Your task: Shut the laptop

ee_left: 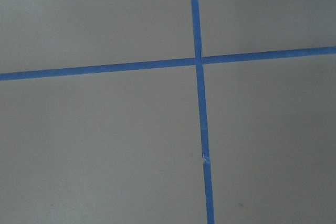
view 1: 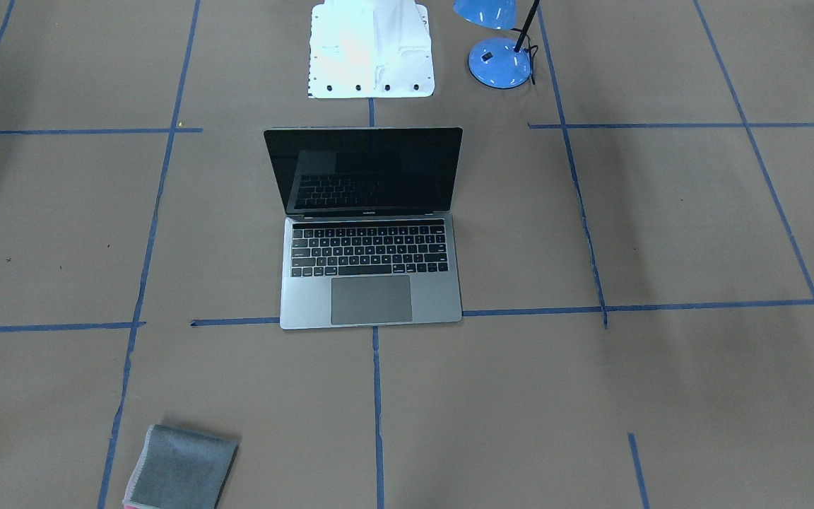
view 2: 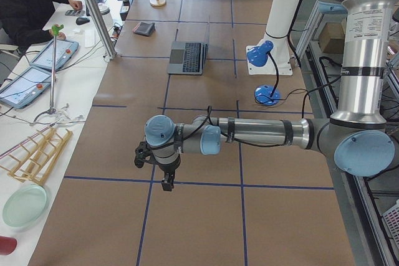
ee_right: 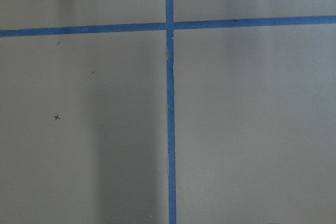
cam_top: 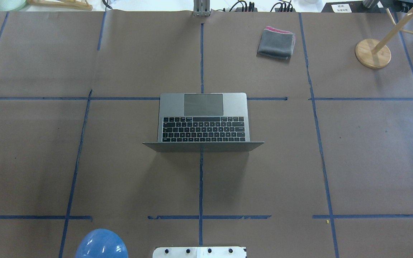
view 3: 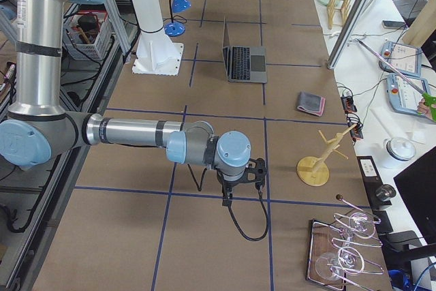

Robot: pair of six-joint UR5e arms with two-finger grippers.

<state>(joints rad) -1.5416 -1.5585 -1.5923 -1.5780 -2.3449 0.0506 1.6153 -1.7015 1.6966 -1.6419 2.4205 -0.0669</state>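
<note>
The space-grey laptop [view 1: 370, 244] stands open in the middle of the table, its black screen upright and facing away from the robot's base. It also shows in the overhead view [cam_top: 203, 118], the left side view [view 2: 186, 57] and the right side view [view 3: 245, 64]. My left gripper [view 2: 167, 182] hangs above the table far from the laptop, seen only in the left side view. My right gripper [view 3: 227, 199] hangs likewise at the other end, seen only in the right side view. I cannot tell if either is open or shut. Both wrist views show only brown paper and blue tape.
A blue desk lamp [view 1: 499, 62] stands beside the white robot base [view 1: 372, 49]. A folded grey cloth [cam_top: 276, 43] lies beyond the laptop. A wooden stand [cam_top: 372, 53] is at the far right. A person [view 2: 31, 4] sits at a side table.
</note>
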